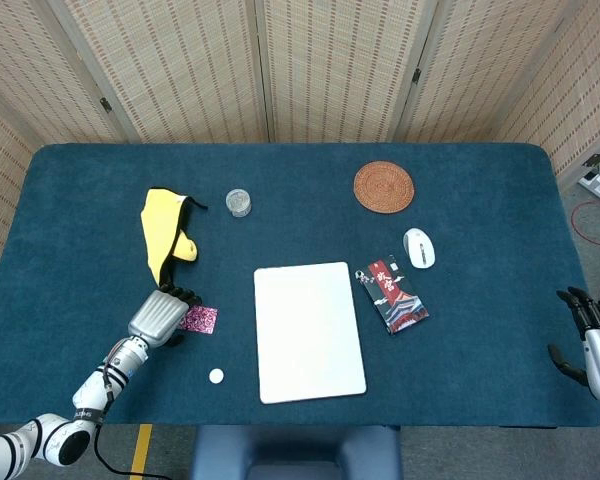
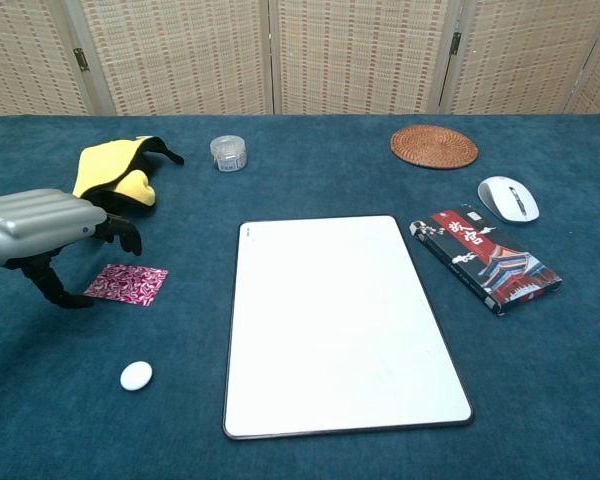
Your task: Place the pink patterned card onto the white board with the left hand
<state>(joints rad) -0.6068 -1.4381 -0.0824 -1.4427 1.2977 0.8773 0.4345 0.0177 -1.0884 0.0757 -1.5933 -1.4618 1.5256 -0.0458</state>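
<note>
The pink patterned card (image 1: 197, 319) (image 2: 130, 284) lies flat on the blue table, left of the white board (image 1: 308, 331) (image 2: 338, 322). My left hand (image 1: 160, 315) (image 2: 42, 228) hovers over the card's left edge, palm down, fingers curled over it and thumb low beside it. It holds nothing that I can see. My right hand (image 1: 592, 343) shows only in the head view, at the far right table edge, fingers apart and empty.
A yellow cloth (image 1: 166, 232) lies just behind the left hand. A small white pebble (image 2: 136, 375) sits in front of the card. A clear jar (image 2: 228, 152), woven coaster (image 2: 434, 146), white mouse (image 2: 508, 197) and red patterned packet (image 2: 485, 257) lie further right.
</note>
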